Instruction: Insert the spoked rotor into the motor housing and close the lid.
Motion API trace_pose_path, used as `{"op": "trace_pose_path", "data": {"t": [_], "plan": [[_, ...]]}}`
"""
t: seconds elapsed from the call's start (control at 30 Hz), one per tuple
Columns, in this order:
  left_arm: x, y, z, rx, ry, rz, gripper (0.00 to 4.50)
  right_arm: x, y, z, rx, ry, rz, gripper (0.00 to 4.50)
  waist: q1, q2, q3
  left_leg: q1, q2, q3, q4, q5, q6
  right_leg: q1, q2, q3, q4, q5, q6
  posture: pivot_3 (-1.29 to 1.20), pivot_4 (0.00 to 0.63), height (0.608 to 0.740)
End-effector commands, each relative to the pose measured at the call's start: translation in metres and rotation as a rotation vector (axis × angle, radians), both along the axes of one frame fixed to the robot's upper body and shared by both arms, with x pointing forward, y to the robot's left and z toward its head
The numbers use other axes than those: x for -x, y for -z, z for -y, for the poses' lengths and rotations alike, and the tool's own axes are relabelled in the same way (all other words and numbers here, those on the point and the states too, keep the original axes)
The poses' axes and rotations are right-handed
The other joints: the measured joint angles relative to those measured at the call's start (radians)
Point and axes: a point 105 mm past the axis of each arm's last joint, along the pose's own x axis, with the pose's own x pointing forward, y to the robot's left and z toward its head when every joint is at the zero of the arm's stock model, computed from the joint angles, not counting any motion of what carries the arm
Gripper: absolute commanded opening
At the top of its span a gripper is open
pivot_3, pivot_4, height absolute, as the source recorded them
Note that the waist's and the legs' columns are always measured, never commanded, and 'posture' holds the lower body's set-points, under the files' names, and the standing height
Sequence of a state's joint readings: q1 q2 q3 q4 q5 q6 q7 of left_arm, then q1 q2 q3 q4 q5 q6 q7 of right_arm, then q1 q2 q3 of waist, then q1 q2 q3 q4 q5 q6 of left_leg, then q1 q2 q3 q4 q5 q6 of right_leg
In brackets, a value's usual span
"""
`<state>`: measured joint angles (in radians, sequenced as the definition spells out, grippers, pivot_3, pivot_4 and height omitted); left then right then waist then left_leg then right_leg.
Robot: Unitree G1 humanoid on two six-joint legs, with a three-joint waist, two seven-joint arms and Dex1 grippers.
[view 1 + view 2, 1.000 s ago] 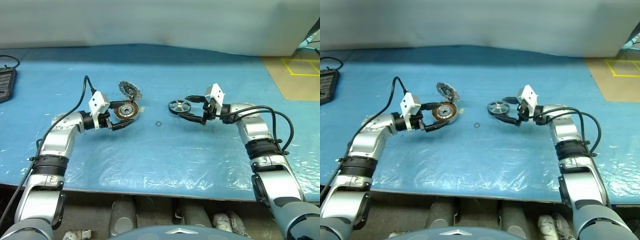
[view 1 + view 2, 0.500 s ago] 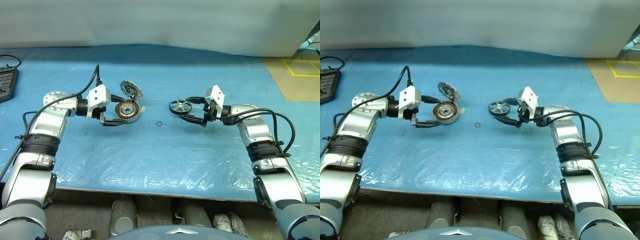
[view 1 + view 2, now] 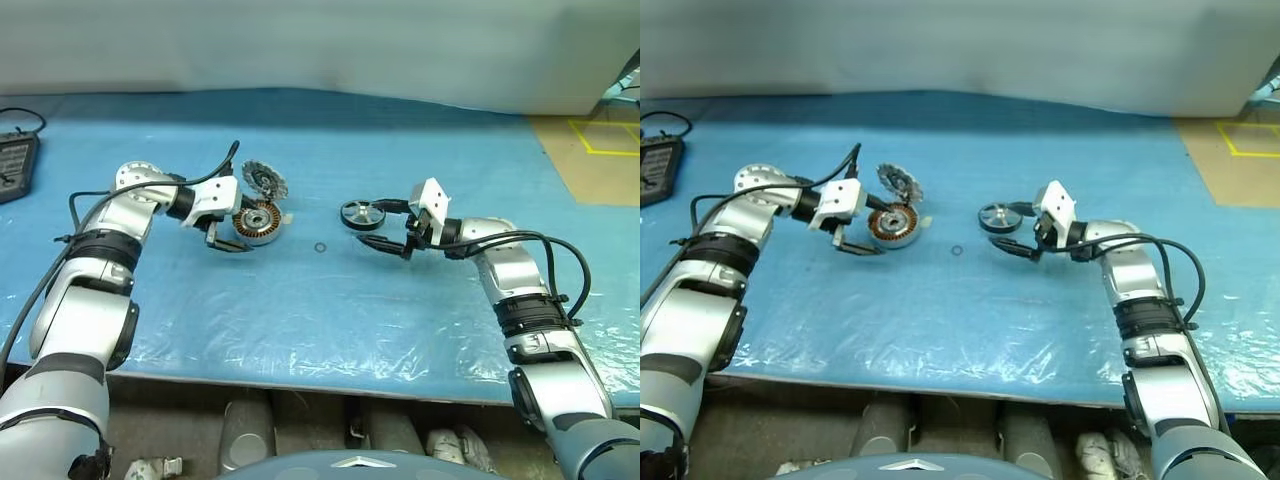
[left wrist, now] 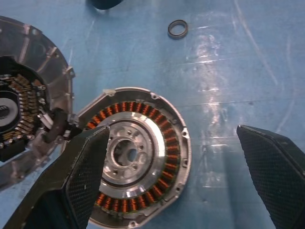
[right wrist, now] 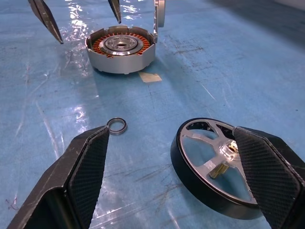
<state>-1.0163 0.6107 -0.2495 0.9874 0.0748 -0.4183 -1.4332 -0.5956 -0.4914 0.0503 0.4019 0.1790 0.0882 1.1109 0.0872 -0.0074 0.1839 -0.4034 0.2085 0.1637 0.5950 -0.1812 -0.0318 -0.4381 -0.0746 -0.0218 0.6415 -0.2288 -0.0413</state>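
Note:
The motor housing [image 3: 257, 222], a silver cup with copper windings [image 4: 167, 143], sits on the blue mat. Its lid [image 3: 263, 180] stands upright at the far edge, finned and still joined to it [image 4: 28, 109]. My left gripper [image 3: 230, 236] hovers open just left of the housing, pointing down at it, holding nothing [image 4: 181, 176]. The spoked rotor [image 3: 358, 214], dark-rimmed with silver spokes [image 5: 209, 162], lies on the mat to the right. My right gripper [image 3: 372, 224] is open at the rotor's right side, with one finger [image 5: 267, 176] close against the rim.
A tiny thin ring [image 3: 319, 247] lies on the mat between housing and rotor. A scrap of tape [image 5: 150, 77] sits beside the housing. A black device [image 3: 12, 165] rests at the far left; bare tan floor with yellow tape [image 3: 590, 150] is at the far right.
My left elbow has swung up and outward and its wrist has rolled, so the gripper now tips down over the housing instead of reaching in level. The right arm has stayed put.

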Motion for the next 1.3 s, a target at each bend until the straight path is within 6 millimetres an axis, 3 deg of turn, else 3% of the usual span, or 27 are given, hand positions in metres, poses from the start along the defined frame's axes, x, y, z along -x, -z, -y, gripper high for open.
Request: {"op": "trace_pose_path", "data": {"t": [0.03,0.53,0.87,1.0,1.1,1.23,1.3], "plan": [[-0.003,-0.001,0.001,-0.028,0.009,0.027,4.49,0.001,-0.015,0.003,-0.019,0.009,0.054,4.33,0.001,0.0,0.0,0.0,0.0,0.0,0.0,0.0,0.0,0.0,0.0,0.0,0.0,0.0,0.0,0.0,0.15,0.74],[-0.007,0.015,-0.004,-0.101,-0.019,0.026,4.49,-0.002,-0.019,0.004,-0.027,0.042,0.079,4.33,0.011,0.0,0.0,0.0,0.0,-0.001,0.0,0.0,0.0,0.0,0.0,-0.001,0.0,0.0,0.0,0.0,0.15,0.74],[-0.002,0.04,0.006,-0.203,0.038,-0.018,4.49,-0.001,-0.018,0.005,-0.035,0.056,0.083,4.33,0.012,0.0,0.0,0.002,0.0,-0.001,0.0,0.0,-0.001,0.003,0.0,-0.001,0.0,0.0,0.0,0.0,0.15,0.74],[0.002,0.052,0.0,-0.284,0.052,-0.048,4.49,-0.002,-0.018,0.006,-0.042,0.074,0.088,4.33,0.012,0.0,0.0,0.003,-0.001,-0.001,0.0,-0.001,-0.002,0.004,-0.001,-0.001,0.0,0.0,0.0,0.0,0.15,0.74],[0.003,0.056,-0.004,-0.319,0.055,-0.068,3.93,-0.002,-0.018,0.007,-0.042,0.087,0.091,4.5,0.012,0.0,0.0,0.005,-0.001,-0.001,0.0,-0.001,-0.002,0.006,-0.001,-0.001,0.0,0.0,0.0,0.0,0.15,0.74],[-0.003,0.056,-0.005,-0.366,0.04,-0.013,2.72,-0.004,-0.018,0.008,-0.043,0.1,0.097,4.5,0.009,0.0,0.0,0.009,-0.001,-0.001,-0.001,-0.002,-0.003,0.009,-0.001,0.0,-0.001,0.0,0.0,0.0,0.15,0.74],[-0.005,0.056,-0.001,-0.358,0.034,0.008,2.72,-0.004,-0.02,0.007,-0.056,0.104,0.1,4.5,0.01,0.002,-0.001,0.012,-0.001,-0.001,-0.001,-0.002,-0.003,0.012,-0.001,0.0,-0.001,0.0,0.0,0.0,0.15,0.74]]}}
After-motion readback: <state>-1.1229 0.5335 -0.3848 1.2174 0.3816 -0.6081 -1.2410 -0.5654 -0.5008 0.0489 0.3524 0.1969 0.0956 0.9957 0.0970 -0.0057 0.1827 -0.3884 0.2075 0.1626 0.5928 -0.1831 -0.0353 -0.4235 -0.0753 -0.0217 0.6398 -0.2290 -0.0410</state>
